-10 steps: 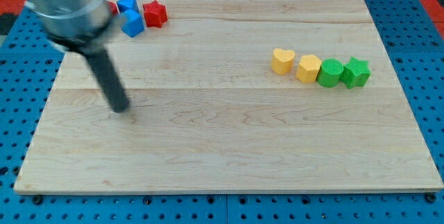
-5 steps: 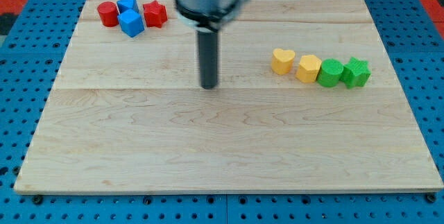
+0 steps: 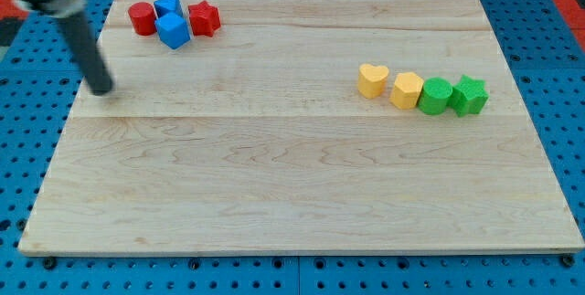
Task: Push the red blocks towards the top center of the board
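Two red blocks at board's 11 o'clock: red cylinder (image 3: 141, 18), red star (image 3: 204, 18), blue blocks (image 3: 171, 21) wedged between. My tip (image 3: 101, 89) at 7 o'clock of cluster, apart, grasping nothing. Risk: blues swept along, or cylinder off wooden board (image 3: 292, 176) edge.

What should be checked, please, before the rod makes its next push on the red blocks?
1. Tip located: ok; my tip is moving at the board's left edge, below and left of the cluster.
2. Both targets visible: ok; red cylinder and red star.
3. Tip touching nothing: ok.
4. Reds free of neighbours: not ok; two blue blocks sit between them.
5. Path to top centre: ok; bare wooden board right of the star.
6. Yellow and green blocks out of the way: ok.
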`<act>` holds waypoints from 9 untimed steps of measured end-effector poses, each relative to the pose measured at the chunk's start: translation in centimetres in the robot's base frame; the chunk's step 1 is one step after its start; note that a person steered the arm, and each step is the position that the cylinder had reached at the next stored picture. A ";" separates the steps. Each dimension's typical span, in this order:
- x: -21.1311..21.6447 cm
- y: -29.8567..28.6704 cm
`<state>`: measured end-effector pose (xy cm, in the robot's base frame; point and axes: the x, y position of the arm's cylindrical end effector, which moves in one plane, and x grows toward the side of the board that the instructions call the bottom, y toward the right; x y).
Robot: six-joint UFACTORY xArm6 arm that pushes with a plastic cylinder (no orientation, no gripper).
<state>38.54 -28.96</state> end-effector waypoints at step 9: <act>-14.9 6.4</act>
<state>23.61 -22.60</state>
